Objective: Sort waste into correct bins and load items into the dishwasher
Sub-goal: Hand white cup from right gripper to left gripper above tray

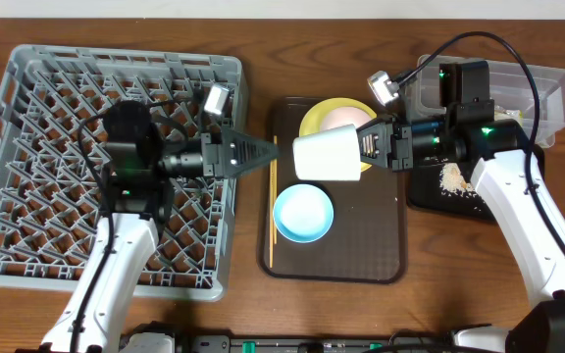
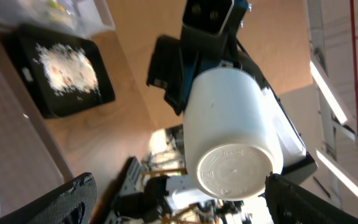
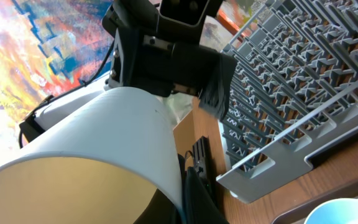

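Right gripper (image 1: 369,145) clamps a smooth white cup (image 1: 324,157) sideways in the air over the brown tray (image 1: 361,245), by the yellow plate's (image 1: 314,118) rim and clear of the blue bowl (image 1: 302,213). Left gripper (image 1: 266,153), fingers spread wide and empty, faces the cup's embossed round base just past the grey lattice rack's (image 1: 27,88) right edge; only the left wrist view shows that spread.

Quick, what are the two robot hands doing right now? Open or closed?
Left gripper: open, holding nothing.
Right gripper: closed on the white cup.
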### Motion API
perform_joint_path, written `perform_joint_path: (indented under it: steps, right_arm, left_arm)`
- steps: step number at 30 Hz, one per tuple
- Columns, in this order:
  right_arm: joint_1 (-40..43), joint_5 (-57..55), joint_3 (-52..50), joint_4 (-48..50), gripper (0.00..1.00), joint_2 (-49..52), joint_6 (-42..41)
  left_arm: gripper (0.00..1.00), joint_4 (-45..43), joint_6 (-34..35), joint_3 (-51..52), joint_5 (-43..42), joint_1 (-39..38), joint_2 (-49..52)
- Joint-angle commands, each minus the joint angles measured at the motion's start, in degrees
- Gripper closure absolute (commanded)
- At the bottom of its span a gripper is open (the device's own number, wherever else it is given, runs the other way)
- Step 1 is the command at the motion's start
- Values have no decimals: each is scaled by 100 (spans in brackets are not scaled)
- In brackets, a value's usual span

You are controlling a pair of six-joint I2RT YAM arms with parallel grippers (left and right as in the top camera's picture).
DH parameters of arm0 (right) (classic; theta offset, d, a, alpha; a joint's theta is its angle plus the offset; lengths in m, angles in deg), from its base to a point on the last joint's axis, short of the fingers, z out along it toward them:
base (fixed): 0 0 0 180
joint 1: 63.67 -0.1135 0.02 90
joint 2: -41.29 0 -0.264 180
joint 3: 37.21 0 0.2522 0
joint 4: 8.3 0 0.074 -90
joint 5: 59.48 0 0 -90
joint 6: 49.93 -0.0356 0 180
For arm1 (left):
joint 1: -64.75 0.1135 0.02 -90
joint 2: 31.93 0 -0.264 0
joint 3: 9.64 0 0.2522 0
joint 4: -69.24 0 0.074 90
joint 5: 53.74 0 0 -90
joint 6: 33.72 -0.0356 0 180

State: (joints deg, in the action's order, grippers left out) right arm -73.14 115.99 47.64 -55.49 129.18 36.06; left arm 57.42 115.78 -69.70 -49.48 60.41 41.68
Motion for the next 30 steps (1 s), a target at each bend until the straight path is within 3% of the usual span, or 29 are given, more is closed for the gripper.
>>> perform_joint_path:
  steps: [1, 5, 14, 25, 30]
  right_arm:
    - [-72, 251, 31, 17, 99, 13, 92]
    - [-149, 42, 31, 26, 99, 13, 87]
    - [-205, -11, 31, 26, 99, 13, 90]
    - [-212, -15, 31, 33, 99, 13, 90]
    - [-212, -17, 31, 39, 99, 13, 90]
  left_arm:
    - [12, -74, 216, -48, -98, -291, -31]
    - [12, -553, 474, -50, -57, -610, -31]
    - [12, -2319, 1738, -48, 205, -898, -31]
    - [12, -2343, 1799, -50, 251, -898, -31]
    - [18, -2345, 1799, -48, 286, -898, -31]
